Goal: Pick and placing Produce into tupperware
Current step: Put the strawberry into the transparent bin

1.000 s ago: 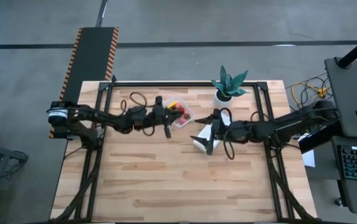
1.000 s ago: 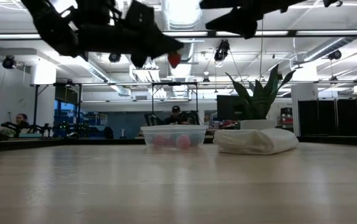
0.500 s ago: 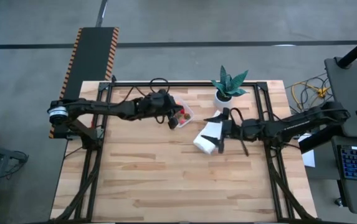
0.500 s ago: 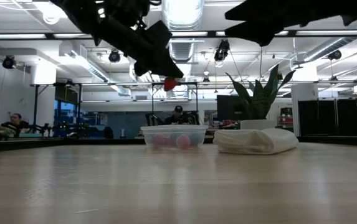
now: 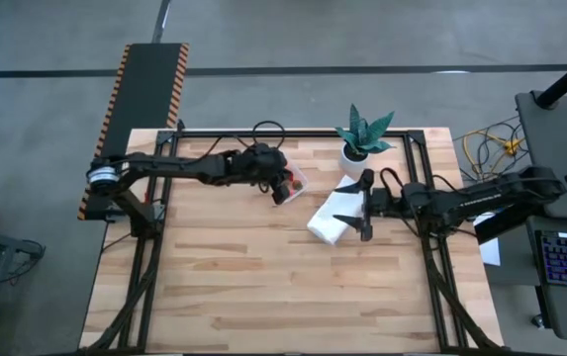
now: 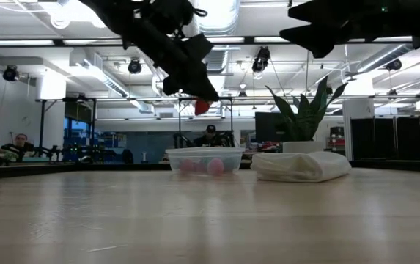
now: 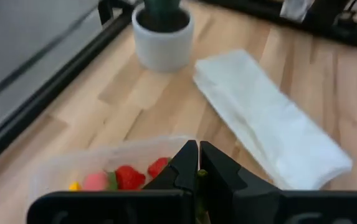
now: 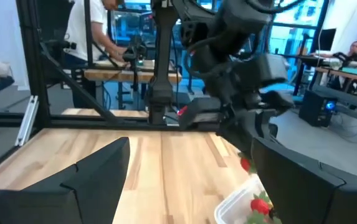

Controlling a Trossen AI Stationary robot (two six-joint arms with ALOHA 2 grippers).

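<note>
My left hand [image 6: 201,103] hangs above the clear tupperware tub [image 6: 204,160], its fingers pinched shut on a red toy strawberry [image 6: 201,107], with more red pieces and one yellow piece [image 7: 73,185] lying in the tub directly beneath it. My right hand [image 5: 364,205] hovers with fingers spread wide over the folded white cloth [image 5: 330,219], which lies on the worktop [image 5: 263,277] just beside the tub and near the white-potted plant [image 5: 361,136].
</note>
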